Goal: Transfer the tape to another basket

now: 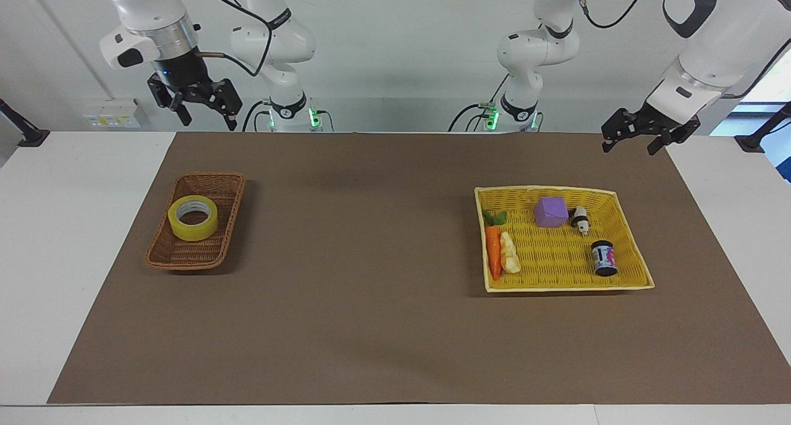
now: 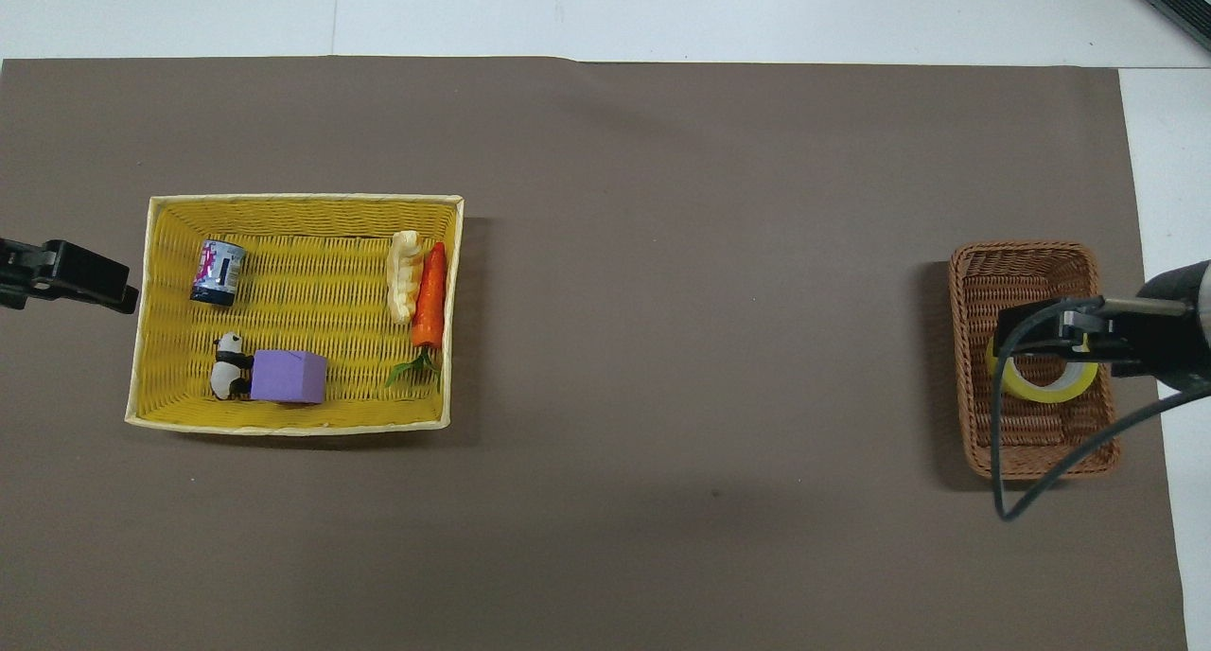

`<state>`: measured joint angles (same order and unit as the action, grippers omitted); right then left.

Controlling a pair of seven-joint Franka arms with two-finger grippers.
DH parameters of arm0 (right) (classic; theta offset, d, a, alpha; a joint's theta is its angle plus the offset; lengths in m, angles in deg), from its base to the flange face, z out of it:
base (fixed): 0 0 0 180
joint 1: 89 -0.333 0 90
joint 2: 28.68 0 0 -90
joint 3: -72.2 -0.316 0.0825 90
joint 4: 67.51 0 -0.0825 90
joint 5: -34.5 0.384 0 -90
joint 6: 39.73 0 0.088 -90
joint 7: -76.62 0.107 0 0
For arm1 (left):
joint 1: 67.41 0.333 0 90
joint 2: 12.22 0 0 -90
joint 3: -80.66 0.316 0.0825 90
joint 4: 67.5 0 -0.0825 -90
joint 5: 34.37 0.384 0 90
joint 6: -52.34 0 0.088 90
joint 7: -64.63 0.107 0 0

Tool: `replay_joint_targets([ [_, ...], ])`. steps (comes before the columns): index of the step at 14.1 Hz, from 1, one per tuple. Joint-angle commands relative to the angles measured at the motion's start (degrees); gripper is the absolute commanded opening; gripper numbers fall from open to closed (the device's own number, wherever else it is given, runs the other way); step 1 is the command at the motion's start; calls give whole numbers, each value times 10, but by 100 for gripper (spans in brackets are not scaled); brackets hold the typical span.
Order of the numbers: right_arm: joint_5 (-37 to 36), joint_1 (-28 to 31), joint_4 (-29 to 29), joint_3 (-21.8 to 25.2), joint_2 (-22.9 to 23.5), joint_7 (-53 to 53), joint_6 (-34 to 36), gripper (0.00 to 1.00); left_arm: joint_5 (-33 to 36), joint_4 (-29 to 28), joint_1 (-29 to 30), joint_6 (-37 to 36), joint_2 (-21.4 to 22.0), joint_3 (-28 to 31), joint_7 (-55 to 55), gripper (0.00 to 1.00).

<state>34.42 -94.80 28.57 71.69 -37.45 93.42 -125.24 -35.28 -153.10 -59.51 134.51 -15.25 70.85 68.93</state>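
tape (image 1: 193, 218) lay flat, core hole up, in the brown wicker basket (image 1: 216, 252) at the right arm's end of the table, resting around the middle of the basket. right gripper (image 1: 199, 104) hung high in the air, fingers spread wide and empty, well clear of the roll; the overhead view put it roughly over the tape. so the roll sat below those jaws, and the right arm was clearly the closer one. left gripper (image 1: 636, 138) waited over the table edge past the yellow tray basket (image 1: 636, 270), jaws apart and empty, well apart from the tape. tape looked placed; judged task near done.
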Motion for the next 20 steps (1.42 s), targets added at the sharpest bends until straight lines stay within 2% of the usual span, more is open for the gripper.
replay_joint_targets([
  [1, -16, -11, 19, -2, -24, 11, 1, 100, 10, 13, 1, -9, -6, -1, 7, 100],
  [3, -3, 5, -28, 12, -2, 3, 11, 100, 10, 12, 1, -9, -6, -1, 7, 100],
  [6, -2, 23, -119, 19, 52, 3, 68, 100, 10, 12, 1, -9, -6, -1, 7, 100],
  [9, 48, 60, -107, 22, 48, 2, 52, 100, 10, 13, 1, -9, -6, -1, 7, 100],
  [11, 49, 62, -88, 20, 36, -2, 52, 100, 10, 13, 1, -10, -6, -1, 7, 100],
  [15, -9, 60, -84, 19, 36, -109, 26, 100, 10, 12, 1, -10, -6, -1, 7, 100],
  [20, -12, 59, -83, 19, 34, -102, 34, 100, 10, 12, 1, -10, -6, -1, 7, 100],
])
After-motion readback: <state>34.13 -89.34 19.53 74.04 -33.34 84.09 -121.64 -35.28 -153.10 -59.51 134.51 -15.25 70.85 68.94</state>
